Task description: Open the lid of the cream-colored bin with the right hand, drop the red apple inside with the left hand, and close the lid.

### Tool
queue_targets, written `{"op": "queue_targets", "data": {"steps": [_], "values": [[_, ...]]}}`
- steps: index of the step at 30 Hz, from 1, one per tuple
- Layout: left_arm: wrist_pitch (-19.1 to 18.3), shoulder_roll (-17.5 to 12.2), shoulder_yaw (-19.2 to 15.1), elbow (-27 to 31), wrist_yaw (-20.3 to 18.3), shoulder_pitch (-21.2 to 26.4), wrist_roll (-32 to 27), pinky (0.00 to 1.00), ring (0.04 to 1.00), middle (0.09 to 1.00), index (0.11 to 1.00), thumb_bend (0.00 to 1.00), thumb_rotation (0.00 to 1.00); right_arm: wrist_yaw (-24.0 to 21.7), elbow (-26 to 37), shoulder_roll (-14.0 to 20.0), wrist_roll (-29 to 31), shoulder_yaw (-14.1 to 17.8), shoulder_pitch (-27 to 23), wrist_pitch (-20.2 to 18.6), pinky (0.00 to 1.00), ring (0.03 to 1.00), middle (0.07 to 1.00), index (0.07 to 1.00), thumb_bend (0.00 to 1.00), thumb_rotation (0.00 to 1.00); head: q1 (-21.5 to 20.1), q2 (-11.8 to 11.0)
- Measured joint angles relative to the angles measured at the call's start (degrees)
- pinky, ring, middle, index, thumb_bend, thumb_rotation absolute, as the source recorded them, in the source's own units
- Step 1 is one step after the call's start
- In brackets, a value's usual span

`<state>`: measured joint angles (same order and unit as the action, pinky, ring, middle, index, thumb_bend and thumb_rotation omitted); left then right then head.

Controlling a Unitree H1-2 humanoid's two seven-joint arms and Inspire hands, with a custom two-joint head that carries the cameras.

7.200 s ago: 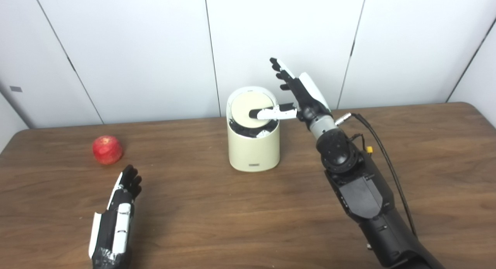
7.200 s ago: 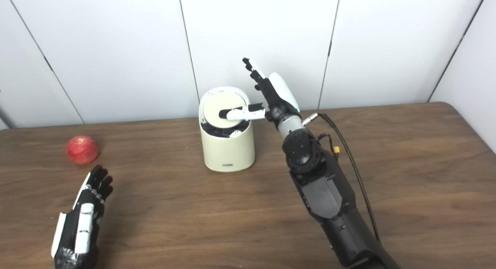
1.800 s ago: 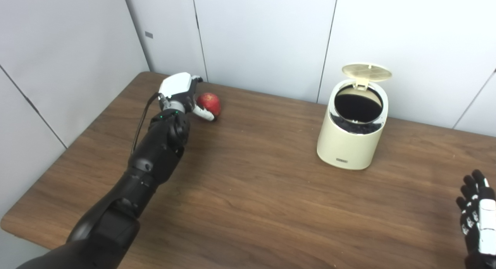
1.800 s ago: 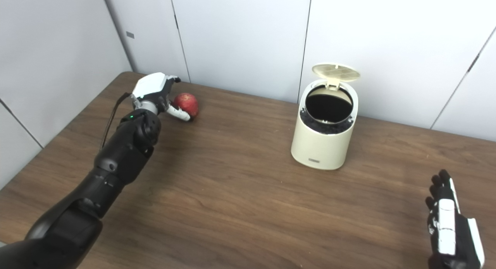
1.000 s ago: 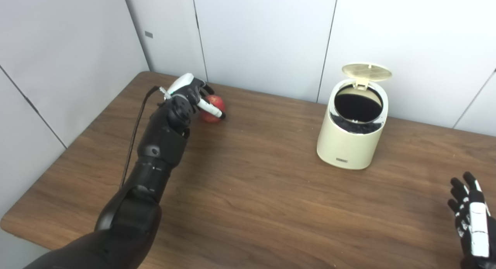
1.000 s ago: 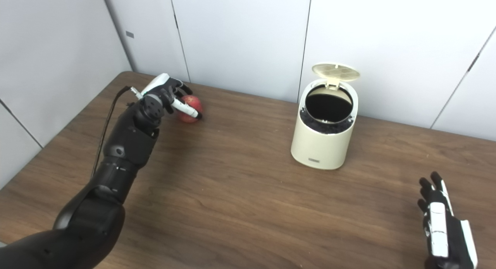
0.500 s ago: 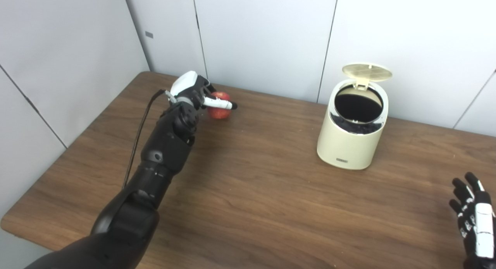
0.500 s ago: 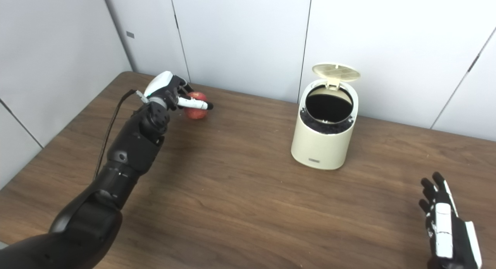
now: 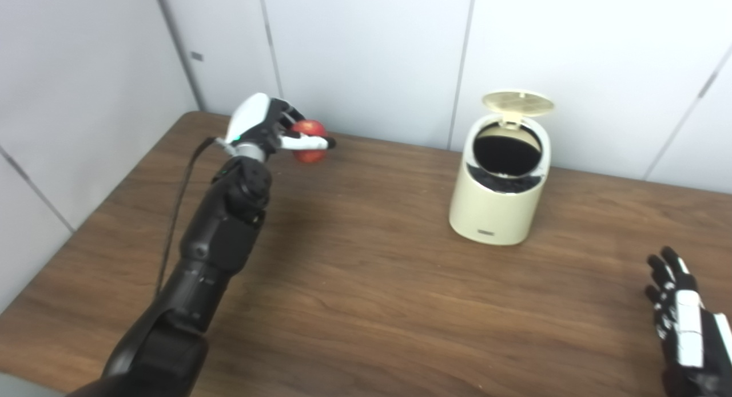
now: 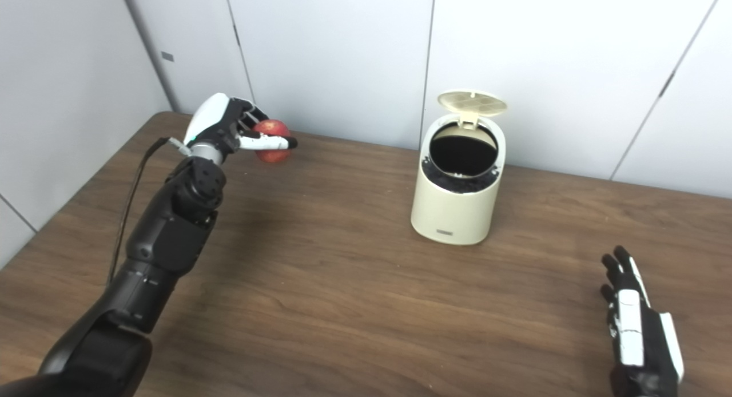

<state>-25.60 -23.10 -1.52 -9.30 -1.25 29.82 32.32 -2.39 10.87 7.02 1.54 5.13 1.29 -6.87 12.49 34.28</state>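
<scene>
The left hand (image 9: 260, 125) is raised above the far left part of the table (image 9: 366, 282) with its fingers (image 10: 247, 112) curled over the top of the apple (image 9: 308, 149) and its thumb stretched across the near side, so the fruit is gripped between them; the apple looks lifted clear of the wood, though the angle makes that hard to confirm. Well off to the right of this hand stands the bin (image 10: 457, 199), upright, its lid (image 10: 472, 103) tipped back on the rear hinge and the dark mouth open toward the camera. The right hand (image 10: 640, 328) hovers low at the near right, well apart from the bin and nearer than it, holding nothing, its fingers straight and spread a little, pointing away from the robot.
</scene>
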Motion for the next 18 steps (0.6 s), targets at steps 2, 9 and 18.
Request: {"op": "queue_targets", "data": {"steps": [2,9,18], "values": [[-0.33,1.98,-0.41,4.35,1.14,-1.25,-0.78,0.39,0.417,0.497,0.478,0.5,0.0,0.05,-1.1,-0.03,0.01,0.0,-0.04,1.6,0.97,0.969,0.936,0.952,0.53,1.0,-1.41,-0.79],[-0.17,6.7,0.31,11.4,2.56,-3.9,-1.51,0.28,0.357,0.454,0.515,0.5,0.0,0.1,-4.37,-0.34,0.16,-0.51,-0.34,5.78,0.96,0.97,0.939,0.974,0.53,1.0,-3.7,-2.37],[1.13,10.36,4.04,13.46,5.67,-3.89,-0.18,0.34,0.393,0.438,0.515,0.5,0.0,0.85,-6.6,-2.05,-0.08,-1.1,-2.03,7.49,1.0,0.991,0.946,0.998,0.57,1.0,-9.92,-5.62]]}}
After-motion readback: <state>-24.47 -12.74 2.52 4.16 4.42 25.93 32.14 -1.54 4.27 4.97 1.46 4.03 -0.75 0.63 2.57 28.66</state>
